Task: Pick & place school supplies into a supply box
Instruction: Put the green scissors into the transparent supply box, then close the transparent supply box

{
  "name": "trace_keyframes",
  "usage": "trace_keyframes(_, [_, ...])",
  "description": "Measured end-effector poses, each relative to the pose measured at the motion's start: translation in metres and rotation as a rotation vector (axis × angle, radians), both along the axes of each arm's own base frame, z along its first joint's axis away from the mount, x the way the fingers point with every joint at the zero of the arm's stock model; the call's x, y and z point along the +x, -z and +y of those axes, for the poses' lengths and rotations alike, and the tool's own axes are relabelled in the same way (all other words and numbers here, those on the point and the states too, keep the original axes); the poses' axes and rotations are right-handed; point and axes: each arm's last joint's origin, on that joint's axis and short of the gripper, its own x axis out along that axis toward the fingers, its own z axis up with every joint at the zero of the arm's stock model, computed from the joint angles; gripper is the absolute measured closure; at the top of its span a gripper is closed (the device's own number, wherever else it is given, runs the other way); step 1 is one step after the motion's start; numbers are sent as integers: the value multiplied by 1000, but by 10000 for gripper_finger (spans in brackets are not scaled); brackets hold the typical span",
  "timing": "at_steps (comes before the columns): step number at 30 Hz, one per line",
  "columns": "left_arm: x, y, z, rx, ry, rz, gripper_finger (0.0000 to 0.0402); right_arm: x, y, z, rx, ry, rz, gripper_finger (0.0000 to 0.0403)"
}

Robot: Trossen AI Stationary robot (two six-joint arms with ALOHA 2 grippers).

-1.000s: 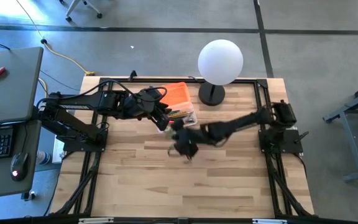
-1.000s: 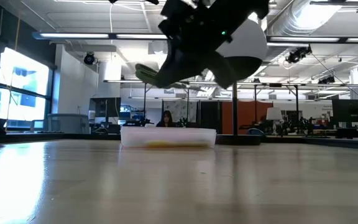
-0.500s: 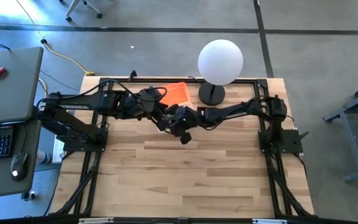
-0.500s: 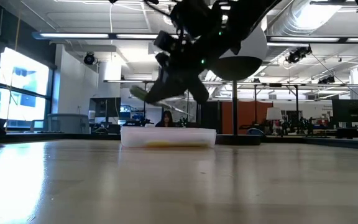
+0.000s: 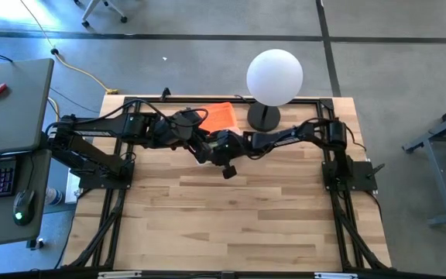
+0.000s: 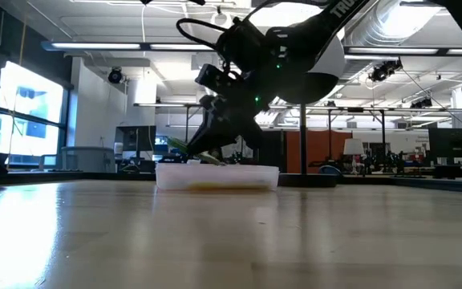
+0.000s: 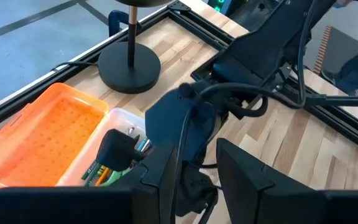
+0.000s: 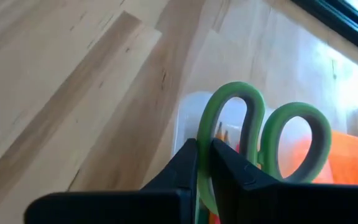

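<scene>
Left gripper (image 5: 200,149) hovers at the supply box (image 7: 124,118), fingers apart, empty, beside the orange lid (image 5: 220,117). Right gripper (image 8: 205,167) is over the open box, fingers pinched on the green-handled scissors (image 8: 263,140), gripping one loop just below the rings. Pens (image 7: 104,173) already lie inside. Scissors look light and rigid with smooth plastic loops, likely to pivot or slip in a narrow pinch; a grip near the handle base seems steadiest. Globe lamp (image 5: 274,77) stands just beyond.

Both arms (image 5: 207,143) over box (image 6: 216,177); near tabletop (image 5: 231,225) free
</scene>
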Motion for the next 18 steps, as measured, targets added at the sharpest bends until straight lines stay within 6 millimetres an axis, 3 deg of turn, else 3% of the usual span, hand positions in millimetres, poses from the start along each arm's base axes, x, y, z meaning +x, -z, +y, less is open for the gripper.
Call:
trace_keyframes(7, [0, 0, 0, 0, 0, 0, 257, 1, 4, -2, -94, 66, 15, 380])
trace_keyframes(18, [0, 0, 0, -2, 4, 0, 257, 2, 5, 6, -94, 99, 21, 331])
